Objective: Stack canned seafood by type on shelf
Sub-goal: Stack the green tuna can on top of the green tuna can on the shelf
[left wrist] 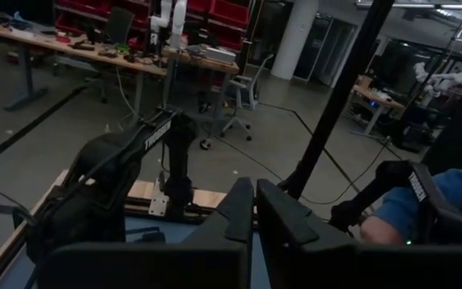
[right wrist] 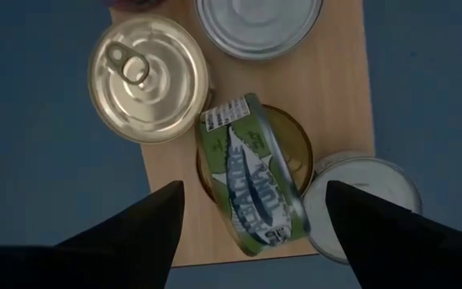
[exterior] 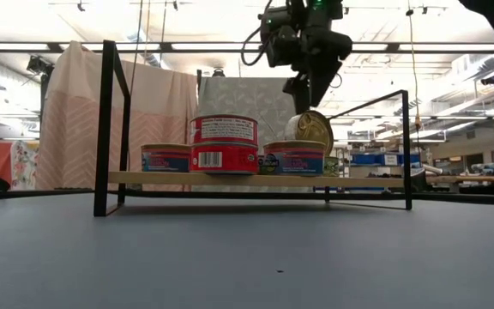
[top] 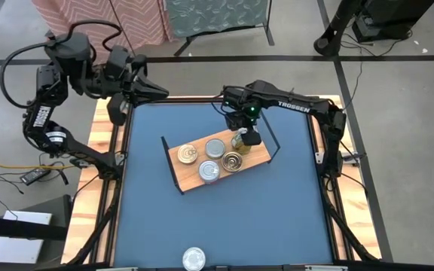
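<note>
The right gripper (top: 246, 137) hangs over the far right end of the shelf (top: 194, 178), its fingers spread wide and holding nothing. Just under it a green-labelled tin (right wrist: 253, 187) sits on edge, tilted, leaning on a gold tin (right wrist: 291, 143) that lies flat on the board; the low view shows its gold lid (exterior: 314, 131) standing almost upright above the row, so it has not settled into a stack. Around it on the shelf lie a gold tin with a pull tab (right wrist: 148, 77), a silver tin (right wrist: 258, 24) and another silver tin (right wrist: 365, 201) at the board's corner; from table height a red-labelled pair (exterior: 224, 143) shows stacked two high, with blue-labelled tins (exterior: 165, 158) beside it. One more silver tin (top: 193, 258) lies alone on the blue tabletop (top: 277, 218) near its front edge, well apart from the shelf. The left gripper (top: 155, 91) waits off the tabletop's far left corner, its fingers closed on nothing. By my reading the step in hand is setting the green tin on the gold one, and it looks to have landed askew. The next move probably calls for the right fingers to come down around the tilted tin, grip it across its rim and lay it flat, squarely on the tin beneath, without knocking its neighbours; after that the stray tin at the front remains to be fetched.
</note>
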